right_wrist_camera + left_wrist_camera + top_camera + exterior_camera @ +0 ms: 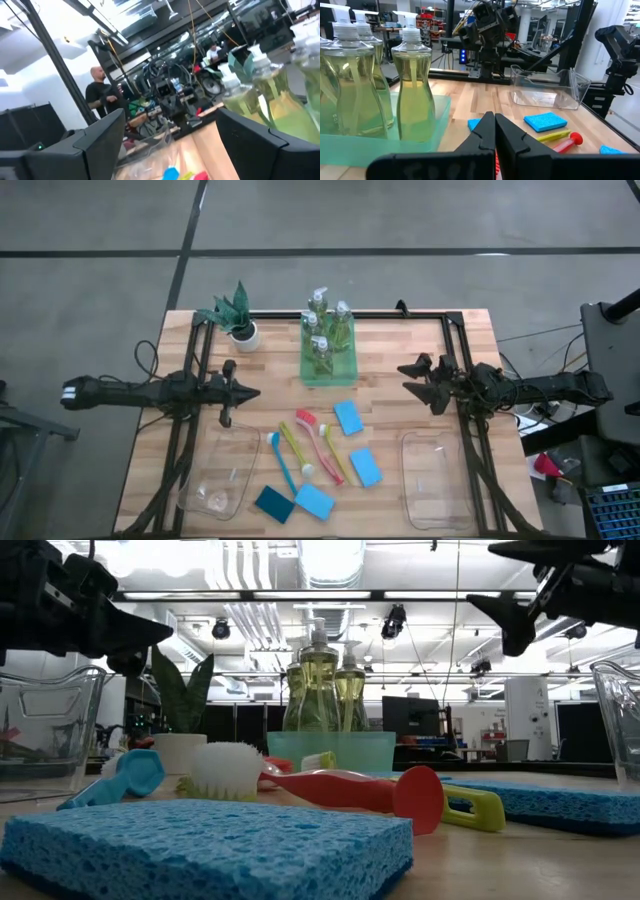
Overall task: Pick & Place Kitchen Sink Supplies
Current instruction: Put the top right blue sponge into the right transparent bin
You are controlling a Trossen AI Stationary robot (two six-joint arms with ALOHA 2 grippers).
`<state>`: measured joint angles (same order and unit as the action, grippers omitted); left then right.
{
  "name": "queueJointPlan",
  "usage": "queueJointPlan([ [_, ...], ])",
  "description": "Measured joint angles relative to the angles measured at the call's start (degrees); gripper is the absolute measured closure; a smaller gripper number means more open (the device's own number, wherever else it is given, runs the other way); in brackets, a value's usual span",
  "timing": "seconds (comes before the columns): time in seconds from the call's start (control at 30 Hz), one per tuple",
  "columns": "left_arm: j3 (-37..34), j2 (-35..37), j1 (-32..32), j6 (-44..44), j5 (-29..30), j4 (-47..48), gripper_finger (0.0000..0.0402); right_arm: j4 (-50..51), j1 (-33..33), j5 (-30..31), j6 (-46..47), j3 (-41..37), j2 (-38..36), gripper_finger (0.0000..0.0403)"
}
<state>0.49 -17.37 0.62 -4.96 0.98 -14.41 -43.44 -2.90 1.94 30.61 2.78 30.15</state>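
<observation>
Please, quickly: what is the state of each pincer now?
Left pincer: closed, holding nothing.
Right pincer: open, holding nothing.

tabletop: pale wood in butcher-block strips
soap bottles: clear, yellow-green liquid, white pumps
tray: translucent green
sponges: three bright blue, one darker teal near the front edge
brushes: one blue, two yellow, one pink-red, white bristles
plant: green leaves, white pot
bins: clear
arms: dark
</observation>
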Motion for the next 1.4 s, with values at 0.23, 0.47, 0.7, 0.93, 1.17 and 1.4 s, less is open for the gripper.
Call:
queueJointPlan([
  [0.23,0.0,0.0,0.0,0.01,0.02,0.0,0.0401,11.21,0.04,-0.42,-0.56,7.15,3.67,0.0106],
  [0.47,-0.02,0.0,0.0,0.01,0.02,0.0,0.0401,22.99,0.04,-0.49,0.81,15.96,11.56,0.0099],
  [0.7,-0.04,0.0,-0.04,0.01,0.01,0.0,0.0401,42.76,0.04,-0.5,6.27,27.85,22.45,0.0111],
  [0.93,-0.04,0.0,-0.04,0.01,-0.01,0.0,0.0401,58.57,0.0,-0.66,17.48,38.4,35.19,0.0115],
  [1.17,-0.04,0.0,-0.02,0.02,0.02,0.0,0.0401,63.37,-0.44,-0.45,21.45,48.67,50.16,0.0124],
  [1.4,-0.07,0.0,0.0,0.01,0.01,0.02,0.0401,80.03,0.95,-1.8,21.48,59.57,63.2,0.0141],
])
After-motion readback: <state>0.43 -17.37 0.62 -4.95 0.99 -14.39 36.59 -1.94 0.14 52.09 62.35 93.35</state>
